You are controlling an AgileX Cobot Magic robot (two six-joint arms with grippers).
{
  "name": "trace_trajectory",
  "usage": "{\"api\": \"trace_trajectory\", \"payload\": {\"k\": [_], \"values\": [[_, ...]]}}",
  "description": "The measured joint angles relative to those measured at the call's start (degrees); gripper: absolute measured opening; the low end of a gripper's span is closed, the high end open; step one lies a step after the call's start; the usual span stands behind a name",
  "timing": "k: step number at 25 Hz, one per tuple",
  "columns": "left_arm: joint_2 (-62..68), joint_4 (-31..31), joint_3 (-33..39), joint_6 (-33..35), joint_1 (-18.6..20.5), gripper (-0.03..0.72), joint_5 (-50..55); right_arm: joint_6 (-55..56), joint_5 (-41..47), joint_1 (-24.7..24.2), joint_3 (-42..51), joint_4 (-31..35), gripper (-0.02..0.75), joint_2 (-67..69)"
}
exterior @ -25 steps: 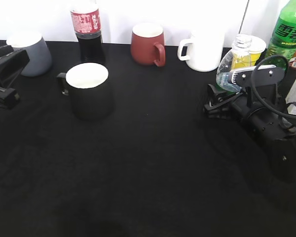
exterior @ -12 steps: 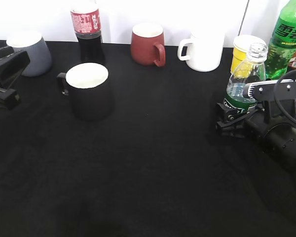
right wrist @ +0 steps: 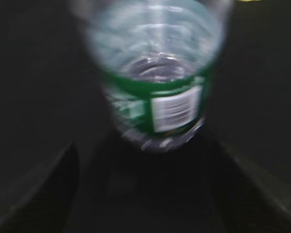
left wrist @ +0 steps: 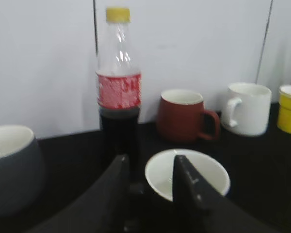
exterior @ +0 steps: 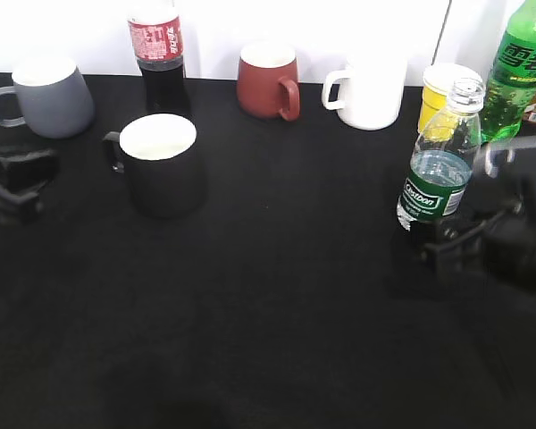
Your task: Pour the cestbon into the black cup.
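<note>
**Mugs and bottles lining the back of the black table**

A grey mug (exterior: 45, 96) is sitting far left on the black tablecloth (exterior: 268, 313). A cola bottle (exterior: 158, 55) is standing beside a dark red mug (exterior: 268, 80). A white mug (exterior: 368, 91), a yellow cup (exterior: 442, 94) and a green soda bottle (exterior: 520, 67) are lining up rightward; something orange, possibly another bottle, is peeking in at the frame edge.

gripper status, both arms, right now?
Left end effector: part open, empty, hovering left of the black cup.
Right end effector: open; at the base of the upright cestbon, view blurred.
</note>
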Motion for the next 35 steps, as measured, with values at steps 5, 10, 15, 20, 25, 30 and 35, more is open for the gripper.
{"api": "trace_trajectory", "payload": {"k": [5,10,15,20,25,30,35], "values": [[-11.03,-4.33,-19.26,-5.07,-13.29,0.239,55.11,-2.17,50.91,0.0,-20.64,-6.07,0.596,-13.5],[-37.39,-5.75,-22.18,-3.21,-20.93,0.24,79.14,8.47,70.17,0.0,-25.99,-15.35,0.594,-32.75],[-58.06,-7.35,-20.72,2.79,-20.93,0.24,92.77,15.81,83.02,0.0,-18.24,-20.16,0.594,-60.89],[-70.6,-12.65,-13.3,7.81,-20.94,0.24,95.82,20.23,87.68,0.0,-10.24,-26.93,0.593,-80.12],[-71.53,-12.81,-10.26,8.5,-20.94,0.24,92.13,22.1,87.19,0.0,-9.25,-29.49,0.593,-81.29],[-71.53,-12.75,-10.12,9.02,-20.94,0.24,91.6,22.16,87.13,0.0,-9.25,-28.52,0.593,-81.29],[-71.53,-12.75,-10.12,9.08,-20.26,0.24,91.23,22.23,87.07,-1.84,-9.25,-28.4,0.592,-81.29]]}}
